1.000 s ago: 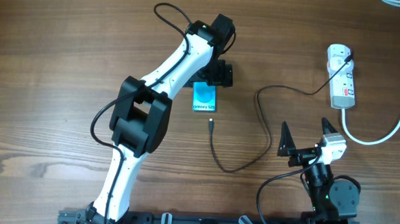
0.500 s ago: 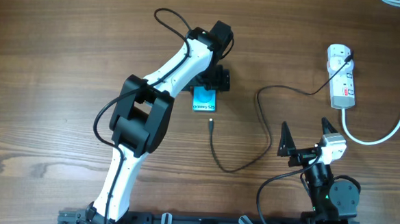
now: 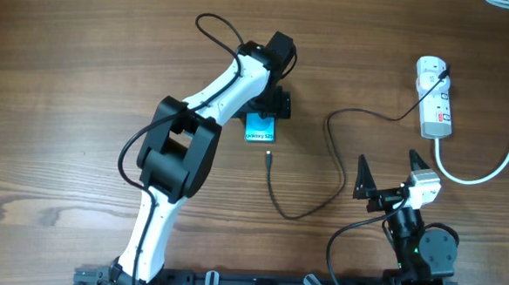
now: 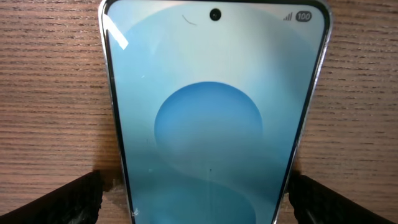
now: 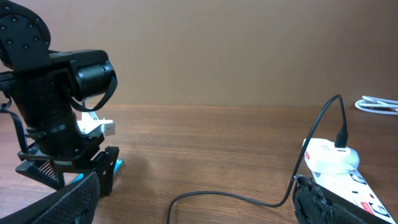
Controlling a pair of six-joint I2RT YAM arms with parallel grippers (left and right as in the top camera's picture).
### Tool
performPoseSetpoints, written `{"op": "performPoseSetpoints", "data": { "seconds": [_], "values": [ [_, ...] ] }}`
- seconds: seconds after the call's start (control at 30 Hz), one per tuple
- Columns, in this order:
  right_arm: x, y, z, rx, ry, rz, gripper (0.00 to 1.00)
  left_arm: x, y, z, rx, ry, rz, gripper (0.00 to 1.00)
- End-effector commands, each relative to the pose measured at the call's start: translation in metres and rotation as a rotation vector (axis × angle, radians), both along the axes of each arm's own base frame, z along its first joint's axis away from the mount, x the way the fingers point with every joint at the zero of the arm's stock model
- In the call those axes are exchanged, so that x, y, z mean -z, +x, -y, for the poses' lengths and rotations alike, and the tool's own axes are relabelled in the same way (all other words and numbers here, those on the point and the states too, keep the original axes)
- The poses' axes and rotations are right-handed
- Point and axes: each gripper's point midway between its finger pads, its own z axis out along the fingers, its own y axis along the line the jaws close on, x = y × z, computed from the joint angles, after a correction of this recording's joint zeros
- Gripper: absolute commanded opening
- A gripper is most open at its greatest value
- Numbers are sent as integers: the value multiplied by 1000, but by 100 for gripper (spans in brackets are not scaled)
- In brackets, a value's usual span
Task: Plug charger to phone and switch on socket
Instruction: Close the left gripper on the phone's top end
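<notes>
The phone lies face up mid-table, its turquoise screen filling the left wrist view. My left gripper is low over its far end, open, one finger on each side of the phone, with a small gap on the left. The charger, a thin black cable, runs from the socket in a loop to its connector, which lies just in front of the phone. My right gripper is open and empty near the front, right of the cable; the socket is at its right.
A thick white cord curves from the socket along the right edge to the far corner. The left arm stretches diagonally across the middle of the table.
My left gripper has slid a little toward the front, covering more of the phone. The right arm, cable and socket have not moved.
</notes>
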Motion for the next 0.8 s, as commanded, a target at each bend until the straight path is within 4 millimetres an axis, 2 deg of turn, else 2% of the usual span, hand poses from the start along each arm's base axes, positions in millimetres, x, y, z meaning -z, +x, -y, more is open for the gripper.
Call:
{"op": "performPoseSetpoints", "data": {
  "seconds": [0.0,0.2,0.37,0.53,0.77],
  "values": [
    [-2,0,2,10,-8,11,100,30,-18,-8,-6,28,-77,100],
    [-2,0,2,10,-8,11,100,30,-17,-7,-7,26,-73,89],
    [-2,0,2,11,-8,11,100,30,-15,-6,-7,22,-67,86],
    [-2,0,2,10,-8,11,100,30,-15,-6,-7,23,-68,72],
    [-2,0,2,10,-8,11,100,29,-19,-9,-7,32,-83,75]
  ]
}}
